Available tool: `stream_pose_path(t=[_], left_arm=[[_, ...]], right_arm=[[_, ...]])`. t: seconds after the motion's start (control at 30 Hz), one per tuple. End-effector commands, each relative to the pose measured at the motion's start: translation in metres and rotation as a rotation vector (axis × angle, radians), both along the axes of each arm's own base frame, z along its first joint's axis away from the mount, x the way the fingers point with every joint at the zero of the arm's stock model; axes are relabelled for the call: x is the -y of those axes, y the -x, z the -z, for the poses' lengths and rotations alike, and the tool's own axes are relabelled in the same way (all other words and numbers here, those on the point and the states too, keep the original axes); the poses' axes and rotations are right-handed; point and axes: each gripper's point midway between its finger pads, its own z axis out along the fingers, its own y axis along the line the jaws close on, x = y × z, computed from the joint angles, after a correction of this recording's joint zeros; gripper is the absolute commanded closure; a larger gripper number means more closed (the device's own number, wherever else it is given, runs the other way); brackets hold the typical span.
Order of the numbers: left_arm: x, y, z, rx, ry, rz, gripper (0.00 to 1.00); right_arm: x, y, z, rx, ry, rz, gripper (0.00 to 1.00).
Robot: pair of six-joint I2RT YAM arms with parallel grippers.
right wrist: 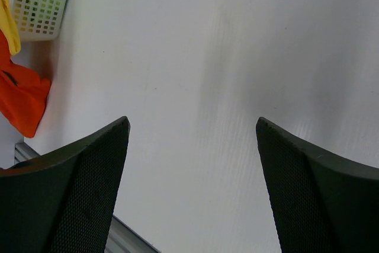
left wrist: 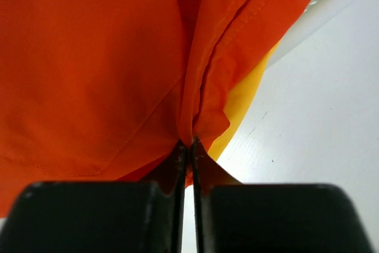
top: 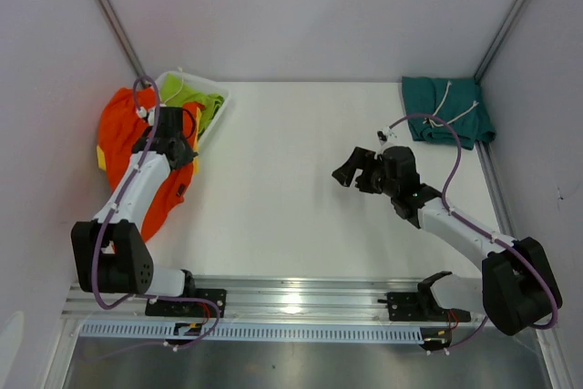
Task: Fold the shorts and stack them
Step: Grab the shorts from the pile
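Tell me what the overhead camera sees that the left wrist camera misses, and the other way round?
Only the overhead view shows the folded teal shorts in the far right corner and the right fingers open over bare table. Only the left wrist view shows up close that the left fingers are pinched shut on a fold of cloth. Both show the orange shorts with a bit of yellow cloth peeking out.

Left arm stretched forward, left gripper (left wrist: 188,146) pinched tight on the orange shorts (left wrist: 89,57); right arm angled inward, right gripper (right wrist: 192,125) spread wide, holding nothing.
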Motion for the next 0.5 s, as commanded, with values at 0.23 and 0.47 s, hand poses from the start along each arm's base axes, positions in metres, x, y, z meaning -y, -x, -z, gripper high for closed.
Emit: stream_pose_path(t=[0.23,0.47], left_arm=[[-0.017,-0.021,-0.088,0.167,-0.074,-0.034,1.00],[-0.035,-0.033,-0.232,0.391,-0.159,-0.033,1.00]], right_arm=[[0.001,-0.005,-0.011,0.044,-0.037,0.001,0.12],[-0.001,-0.006,-0.007,0.034,-0.042,-0.004,0.12]])
